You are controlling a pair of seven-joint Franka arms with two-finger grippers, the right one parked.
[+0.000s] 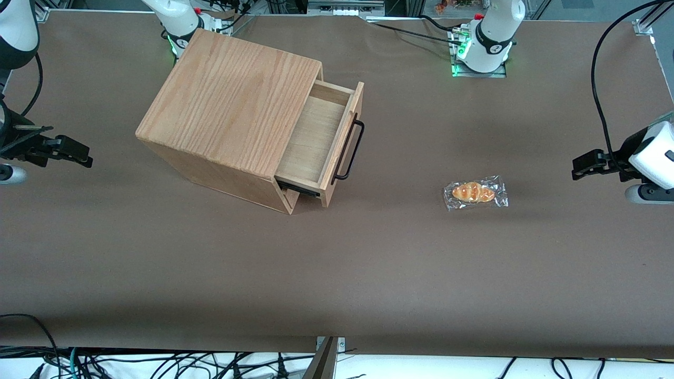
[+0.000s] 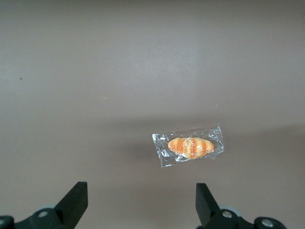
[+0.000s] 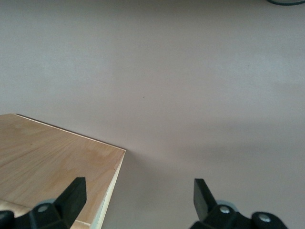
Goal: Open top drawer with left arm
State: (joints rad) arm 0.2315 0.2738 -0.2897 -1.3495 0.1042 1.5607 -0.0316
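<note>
The top drawer [image 1: 316,138] of the big wooden cabinet [image 1: 226,100] stands pulled partly out, and its pale wood inside shows. Its long thin black bar handle [image 1: 350,150] faces the working arm's end of the table. My left arm's gripper [image 1: 577,167] hangs above the table at the working arm's end, well apart from the drawer and its handle. In the left wrist view the gripper [image 2: 141,191] is open and empty, with bare table between its fingers. The drawer does not show in that view.
A wrapped bread roll [image 1: 475,192] lies on the brown table [image 1: 368,263] between the drawer front and my gripper; it also shows in the left wrist view [image 2: 189,147]. The cabinet's top corner shows in the right wrist view [image 3: 52,157].
</note>
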